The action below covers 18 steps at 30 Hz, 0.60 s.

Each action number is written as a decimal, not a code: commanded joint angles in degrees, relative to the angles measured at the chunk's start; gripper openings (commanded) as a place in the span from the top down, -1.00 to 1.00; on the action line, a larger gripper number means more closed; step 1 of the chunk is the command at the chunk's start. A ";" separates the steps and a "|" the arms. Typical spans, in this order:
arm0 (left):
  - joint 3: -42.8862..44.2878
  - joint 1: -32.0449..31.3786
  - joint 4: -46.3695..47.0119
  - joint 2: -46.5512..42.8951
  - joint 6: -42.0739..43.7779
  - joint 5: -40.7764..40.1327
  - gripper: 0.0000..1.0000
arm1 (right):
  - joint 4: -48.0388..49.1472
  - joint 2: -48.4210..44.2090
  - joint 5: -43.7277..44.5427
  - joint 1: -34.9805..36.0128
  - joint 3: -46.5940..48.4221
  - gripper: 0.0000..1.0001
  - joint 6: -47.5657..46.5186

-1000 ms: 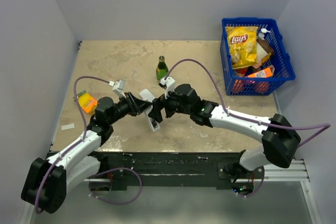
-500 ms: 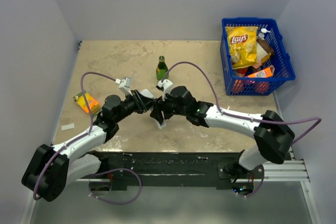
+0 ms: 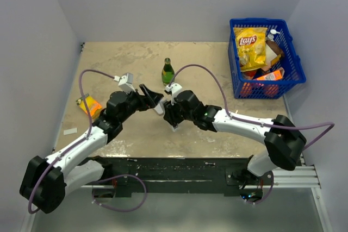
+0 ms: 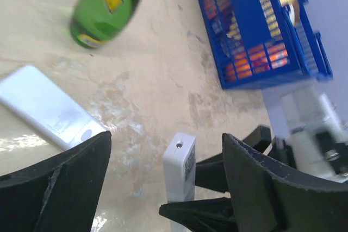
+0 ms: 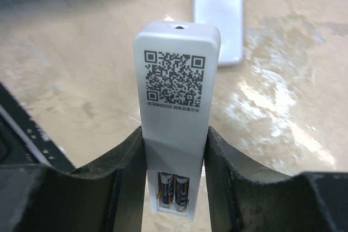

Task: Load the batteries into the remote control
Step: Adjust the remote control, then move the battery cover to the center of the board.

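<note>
The remote control (image 5: 175,80) is a white bar with a QR code, held upright between the fingers of my right gripper (image 5: 174,134), which is shut on its lower half. Two small dark batteries (image 5: 174,191) sit side by side in its uncovered compartment. From above, the right gripper (image 3: 169,114) holds the remote (image 3: 175,126) near the table's middle. My left gripper (image 4: 166,150) is open, its fingers spread on either side of the remote's top end (image 4: 179,161) without touching it. A white cover-like bar (image 4: 49,107) lies flat on the table.
A green bottle (image 3: 167,71) stands just behind the two grippers. A blue basket (image 3: 296,63) of snacks sits at the back right. An orange box (image 3: 89,105) and a white slip (image 3: 70,131) lie at the left edge.
My left gripper has opened, let go of the remote and moved slightly toward the back. The right gripper has shut on the remote and now holds it alone.
</note>
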 commanded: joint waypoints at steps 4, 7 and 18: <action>12.73 1.04 -29.21 -4.07 -0.97 -28.35 -0.87 | -5.27 -2.30 9.90 -2.34 0.89 1.00 -3.94; 14.93 6.89 -38.18 -4.33 -3.69 -33.46 -0.83 | -5.01 -3.62 11.13 -3.57 -0.07 1.00 -5.08; 20.47 33.46 -54.19 1.18 -2.22 -39.53 -0.83 | -3.78 -10.47 8.94 -4.36 -3.50 1.00 -4.64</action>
